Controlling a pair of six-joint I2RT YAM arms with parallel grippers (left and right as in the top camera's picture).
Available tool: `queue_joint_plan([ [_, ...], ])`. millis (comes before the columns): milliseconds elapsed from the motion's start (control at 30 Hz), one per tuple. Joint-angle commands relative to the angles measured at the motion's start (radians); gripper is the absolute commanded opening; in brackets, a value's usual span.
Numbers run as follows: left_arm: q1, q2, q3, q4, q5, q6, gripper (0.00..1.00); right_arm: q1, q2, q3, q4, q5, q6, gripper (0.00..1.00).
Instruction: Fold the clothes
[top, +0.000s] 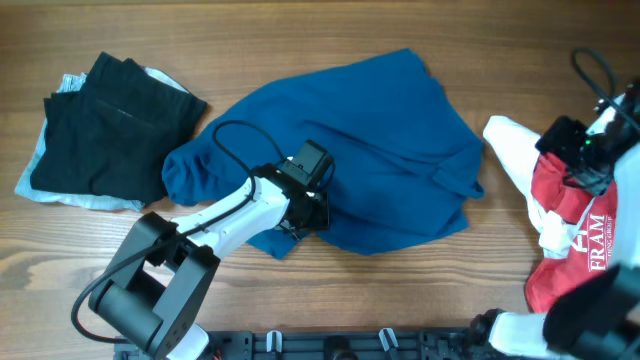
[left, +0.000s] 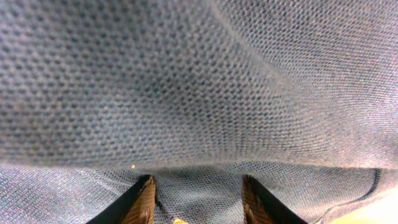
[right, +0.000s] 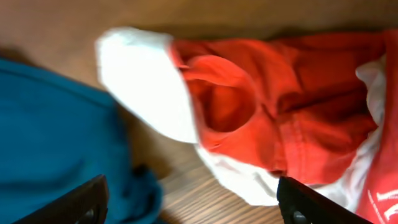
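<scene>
The big blue shirt (top: 380, 150) sprawls crumpled mid-table, no fold in it yet, and that looks like the main job left. At the left edge a black garment (top: 115, 130) sits folded on a pale blue one (top: 68, 200), apparently done. The left claw (left: 198, 190) is down at the shirt's near hem, fingers spread, cloth between them but not pinched. The right claw (right: 193, 190) hovers released over the white-and-red top (top: 565, 215) at the right edge, also unfolded

Bare table (top: 300, 40) is open beyond the blue garment (top: 380, 150). Black pile (top: 115, 130) blocks its left, red-white garment (top: 570, 230) its right, left arm (top: 230, 210) its near-left edge.
</scene>
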Motion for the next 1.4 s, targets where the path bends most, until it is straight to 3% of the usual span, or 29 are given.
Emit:
queue_joint_plan([
  [0,0.001,0.056,-0.051,-0.033,-0.025,-0.003,0.48,0.005,0.121,0.012,0.021,0.11,0.023,0.89],
  [267,0.001,0.056,-0.051,-0.033,-0.025,-0.003,0.5,0.014,0.34,0.012,0.135,0.073,0.024,0.91],
  [333,0.001,0.056,-0.051,-0.033,-0.025,-0.003,0.51,0.023,0.369,0.012,0.168,0.074,0.024,0.86],
  [367,0.001,0.056,-0.051,-0.033,-0.025,-0.003,0.51,0.026,0.379,0.012,0.187,0.074,0.024,0.76],
  [467,0.001,0.056,-0.051,-0.034,-0.025,-0.003,0.51,0.025,0.377,0.014,0.215,0.073,0.051,0.04],
  [633,0.001,0.056,-0.051,-0.034,-0.021,-0.003,0.51,0.01,0.28,0.119,0.203,0.082,0.087,0.04],
  [733,0.001,0.056,-0.051,-0.033,-0.021,-0.003,0.51,-0.002,0.143,0.275,0.218,0.193,0.151,0.04],
  [867,0.001,0.056,-0.051,-0.034,-0.013,-0.003,0.51,-0.003,0.092,0.394,0.288,0.342,0.202,0.04],
  [933,0.001,0.056,-0.051,-0.034,-0.002,-0.003,0.51,-0.006,0.101,0.395,0.284,0.441,0.284,0.11],
  [967,0.001,0.056,-0.051,-0.034,-0.002,-0.003,0.52,-0.013,0.11,0.395,0.276,0.451,0.308,0.2],
  [1000,0.001,0.056,-0.051,-0.034,-0.001,-0.003,0.52,-0.019,0.12,0.395,0.266,0.446,0.313,0.4],
  [1033,0.001,0.056,-0.051,-0.034,0.002,-0.003,0.52,-0.026,0.129,0.395,0.25,0.43,0.315,0.69],
  [1067,0.001,0.056,-0.051,-0.034,0.002,-0.003,0.53,-0.029,0.135,0.395,0.241,0.411,0.312,0.89],
  [1100,0.001,0.056,-0.051,-0.034,0.002,-0.003,0.54,-0.029,0.14,0.394,0.218,0.362,0.282,0.99],
  [1300,0.001,0.056,-0.051,-0.034,0.002,-0.003,0.55,-0.023,0.141,0.381,0.09,0.068,0.128,0.98],
  [1333,0.001,0.056,-0.051,-0.034,0.002,-0.003,0.55,-0.016,0.141,0.367,0.075,0.009,0.087,0.92],
  [1367,0.001,0.056,-0.051,-0.034,0.002,-0.003,0.55,0.001,0.141,0.335,0.068,-0.083,-0.006,0.71],
])
